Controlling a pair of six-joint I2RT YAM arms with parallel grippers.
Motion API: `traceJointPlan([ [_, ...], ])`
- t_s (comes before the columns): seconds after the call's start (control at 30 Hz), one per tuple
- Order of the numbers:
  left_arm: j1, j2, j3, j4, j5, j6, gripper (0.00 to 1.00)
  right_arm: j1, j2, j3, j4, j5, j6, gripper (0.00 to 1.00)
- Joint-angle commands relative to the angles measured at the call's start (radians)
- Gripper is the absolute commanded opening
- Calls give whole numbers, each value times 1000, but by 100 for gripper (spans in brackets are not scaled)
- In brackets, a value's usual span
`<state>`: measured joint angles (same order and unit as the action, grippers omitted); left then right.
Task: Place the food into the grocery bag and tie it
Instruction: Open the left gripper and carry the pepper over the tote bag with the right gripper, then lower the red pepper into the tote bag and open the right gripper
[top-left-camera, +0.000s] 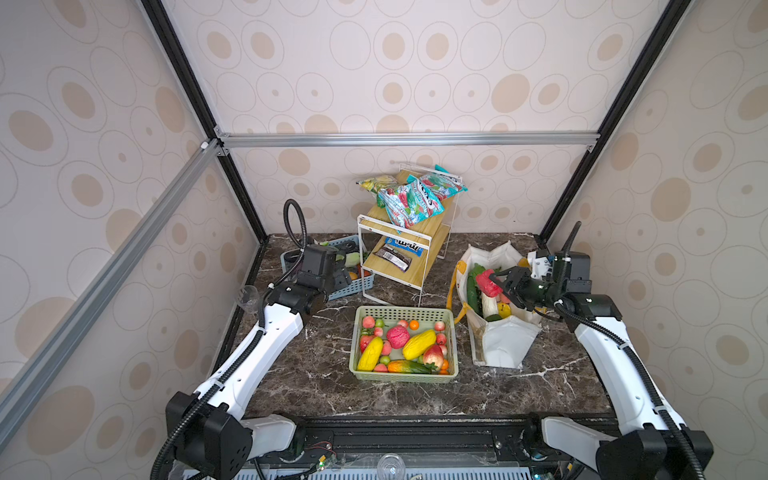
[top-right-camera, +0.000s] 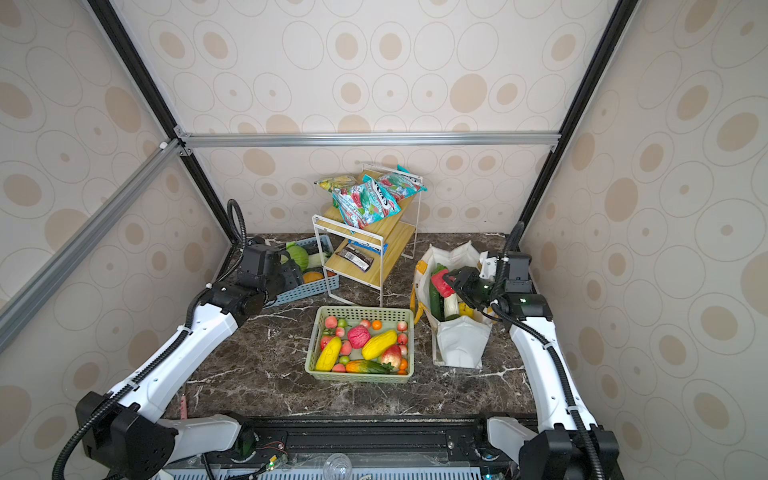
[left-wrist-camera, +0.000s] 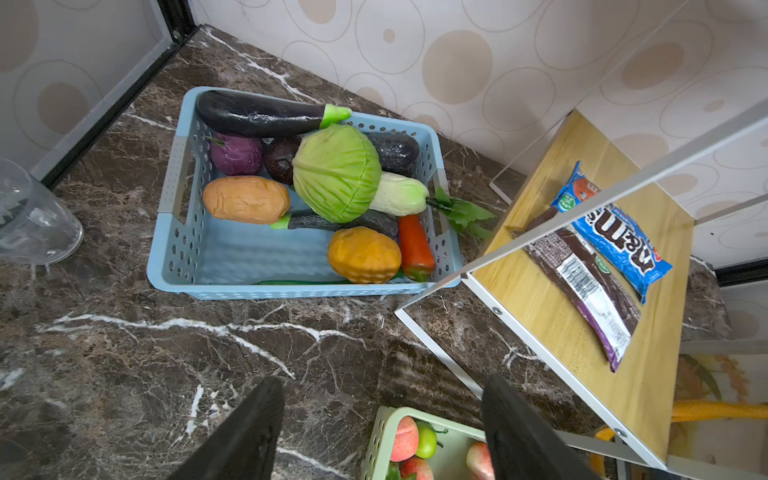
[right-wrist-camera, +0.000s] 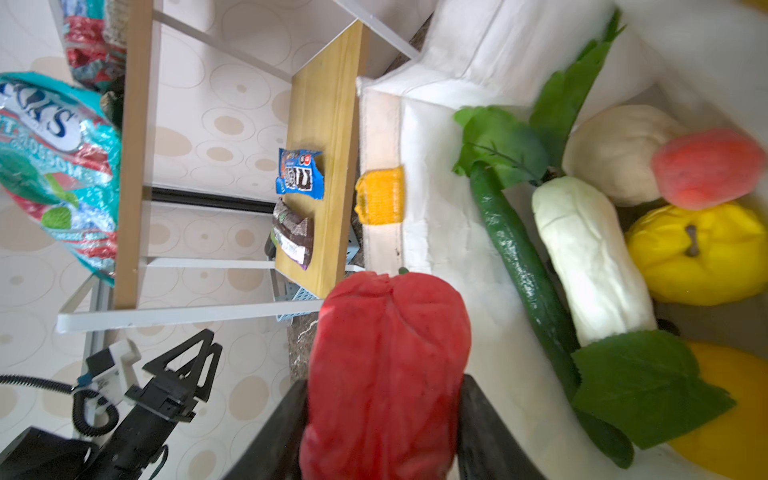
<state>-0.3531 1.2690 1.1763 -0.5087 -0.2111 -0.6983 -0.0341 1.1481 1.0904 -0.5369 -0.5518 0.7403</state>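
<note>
The white grocery bag (top-left-camera: 500, 345) stands open at the right of the table, its yellow handle (top-left-camera: 451, 291) hanging off the side. My right gripper (top-left-camera: 498, 286) is shut on a red pepper (right-wrist-camera: 386, 353) and holds it over the bag's mouth. Inside the bag lie a cucumber (right-wrist-camera: 519, 257), a white radish (right-wrist-camera: 590, 257), a yellow fruit (right-wrist-camera: 698, 253), a white bulb (right-wrist-camera: 615, 153) and a peach (right-wrist-camera: 706, 166). My left gripper (left-wrist-camera: 382, 386) hangs open and empty above the table, just in front of the blue basket (left-wrist-camera: 291, 291), which holds an eggplant (left-wrist-camera: 262, 114) and a cabbage (left-wrist-camera: 336, 172).
A green basket (top-left-camera: 405, 311) full of toy fruit sits at the table's middle. A white-framed wooden shelf rack (top-left-camera: 399, 249) with snack packets stands behind it, between the blue basket and the bag. A clear cup (top-left-camera: 248, 297) is at the left edge.
</note>
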Motion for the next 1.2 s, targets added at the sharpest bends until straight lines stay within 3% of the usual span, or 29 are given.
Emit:
traceJointPlan([
  [0.0, -11, 6, -5, 7, 4, 11, 75, -18, 23, 19, 1, 60, -34, 45],
  [0.7, -169, 51, -65, 30, 22, -13, 72, -73, 195, 32, 10, 260, -220, 44],
  [1.0, -196, 59, -67, 34, 21, -21, 72, -73, 298, 32, 7, 250, -281, 44],
  [1.17, -229, 79, -69, 66, 67, -35, 72, -73, 348, 28, 10, 245, -305, 53],
])
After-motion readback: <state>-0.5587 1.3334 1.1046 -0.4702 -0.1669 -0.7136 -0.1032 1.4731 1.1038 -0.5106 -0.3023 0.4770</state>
